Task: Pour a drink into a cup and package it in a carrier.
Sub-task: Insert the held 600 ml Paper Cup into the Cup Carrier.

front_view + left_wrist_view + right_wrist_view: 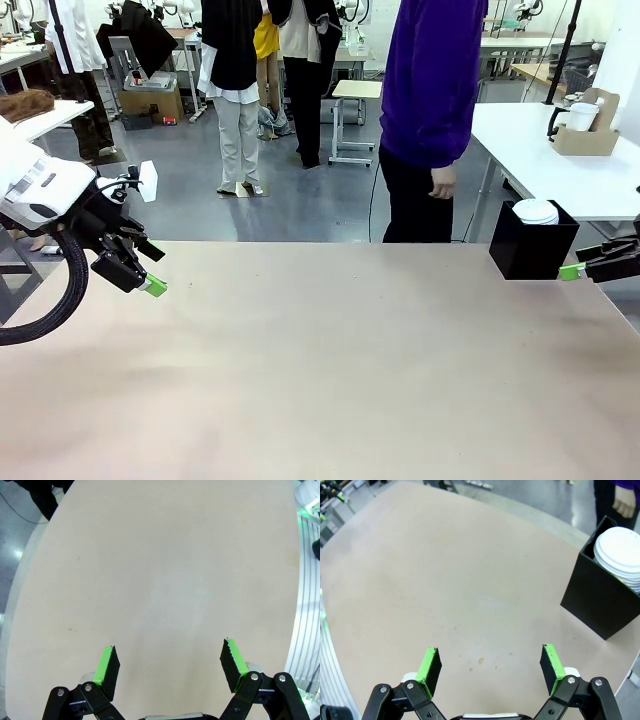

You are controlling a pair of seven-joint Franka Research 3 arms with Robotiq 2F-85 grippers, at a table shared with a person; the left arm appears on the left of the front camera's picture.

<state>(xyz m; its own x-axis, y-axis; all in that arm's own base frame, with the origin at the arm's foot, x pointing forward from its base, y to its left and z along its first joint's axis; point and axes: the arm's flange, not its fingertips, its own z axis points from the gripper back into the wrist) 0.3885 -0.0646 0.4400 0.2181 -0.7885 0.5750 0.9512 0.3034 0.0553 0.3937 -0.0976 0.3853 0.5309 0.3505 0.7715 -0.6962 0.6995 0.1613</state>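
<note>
Item 1, nearest: left tool (170,667), lower edge of its wrist view, jaws spread wide with nothing between the green pads; in the front view it hangs at the left edge, mid-height, above bare tabletop (320,370).

Item 2: right tool (491,670), lower edge of its wrist view, likewise wide apart and empty; in the front view its green fingertip sits at the right edge, just beside the lower corner of the black box (533,240).

Item 3: black box, right of frame on the tabletop, holding a stack of white lids (620,550). Not the carrier.

Item 4: person (430,110) in a purple top, standing at the far edge of the tabletop, upper centre-right, one hand hanging at the side.

Item 5, farthest: carrier (588,130), brown cardboard, upper right of frame on a separate white table behind the person, with a white cup-like thing standing in it; too small to say more. The pot of drink cannot be made out.

Handling note: the step in hand appears to be waiting for supplies. Judged best practice: hold both tools wide and clear of the tabletop's middle, so the person can set things down unobstructed.
</note>
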